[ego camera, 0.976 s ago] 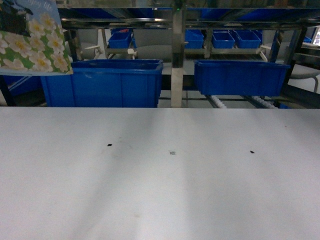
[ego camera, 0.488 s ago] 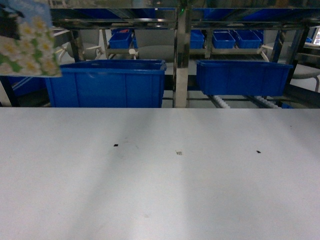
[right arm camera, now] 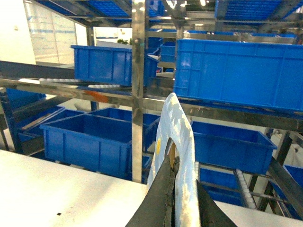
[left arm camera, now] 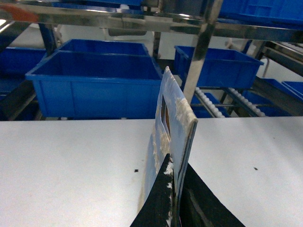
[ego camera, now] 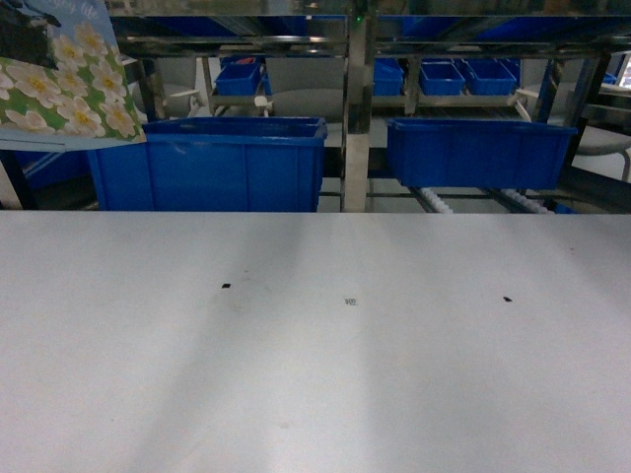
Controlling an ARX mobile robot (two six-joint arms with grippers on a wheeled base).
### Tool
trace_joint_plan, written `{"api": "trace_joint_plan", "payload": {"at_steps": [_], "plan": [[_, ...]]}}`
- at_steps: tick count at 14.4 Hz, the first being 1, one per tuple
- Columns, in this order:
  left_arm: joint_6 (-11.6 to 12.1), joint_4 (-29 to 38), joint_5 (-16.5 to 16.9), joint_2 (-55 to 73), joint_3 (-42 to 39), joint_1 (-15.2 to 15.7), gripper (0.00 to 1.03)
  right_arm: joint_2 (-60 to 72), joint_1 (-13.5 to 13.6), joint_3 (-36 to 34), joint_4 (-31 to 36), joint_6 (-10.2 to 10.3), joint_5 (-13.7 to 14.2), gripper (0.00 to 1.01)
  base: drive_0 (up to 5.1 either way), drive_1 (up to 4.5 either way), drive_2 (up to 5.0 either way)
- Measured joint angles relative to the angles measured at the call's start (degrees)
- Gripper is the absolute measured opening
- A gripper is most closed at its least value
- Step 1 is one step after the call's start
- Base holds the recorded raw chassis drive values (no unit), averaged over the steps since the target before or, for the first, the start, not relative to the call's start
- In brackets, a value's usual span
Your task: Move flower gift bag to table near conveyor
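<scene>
From the head camera, a wide white worktop [ego camera: 315,374] was seen, bare apart from a few tiny dark marks. Behind it stood the steel roller rack [ego camera: 352,108] with blue bins [ego camera: 209,163]. The flower gift bag [ego camera: 69,84], green with white blossoms, was held in the air at the upper left corner, above the far left edge of the worktop and not touching it. Neither gripper could be made out plainly here.

From the left wrist camera, the bag [left arm camera: 171,137] was seen edge-on, rising upright from the left gripper [left arm camera: 174,189], whose dark jaws were pinched narrowly on its lower edge. The worktop [left arm camera: 66,165] lay below.

From the right wrist camera, a pale, glossy edge of the bag [right arm camera: 176,161] was seen clamped between the jaws of the right gripper [right arm camera: 173,189], the rack [right arm camera: 138,94] rising beyond.

The step in hand was judged to be carrying the bag over the worktop. It would be done well if both grips were lowered together and the bag set flat before release.

Only the head view showed the printed flowers and the bag's height; only the wrist views showed the grips.
</scene>
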Motion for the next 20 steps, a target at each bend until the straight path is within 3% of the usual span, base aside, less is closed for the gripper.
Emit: {"api": "trace_joint_plan", "payload": {"at_steps": [12, 13, 15, 17, 20], "plan": [[0.02, -0.02, 0.02, 0.26, 0.00, -0.24, 0.02, 0.37, -0.07, 0.00, -0.13, 0.00, 0.26, 0.02, -5.1, 2.30, 2.3], [0.02, 0.00, 0.07, 0.24, 0.00, -0.26, 0.02, 0.61, -0.20, 0.11, -0.28, 0.87, -0.35, 0.02, -5.1, 2.30, 2.3], [0.02, 0.00, 0.15, 0.22, 0.00, -0.26, 0.02, 8.52, -0.50, 4.33, -0.39, 5.73, 2.51, 0.02, -5.1, 2.30, 2.3], [0.02, -0.02, 0.11, 0.22, 0.00, -0.26, 0.02, 16.33, -0.76, 4.42, 1.88, 7.80, 4.90, 0.02, -5.1, 2.30, 2.3], [0.02, -0.02, 0.13, 0.22, 0.00, -0.26, 0.02, 23.69, -2.01, 5.92, 6.95, 8.35, 8.55, 0.02, -5.1, 2.30, 2.3]]}}
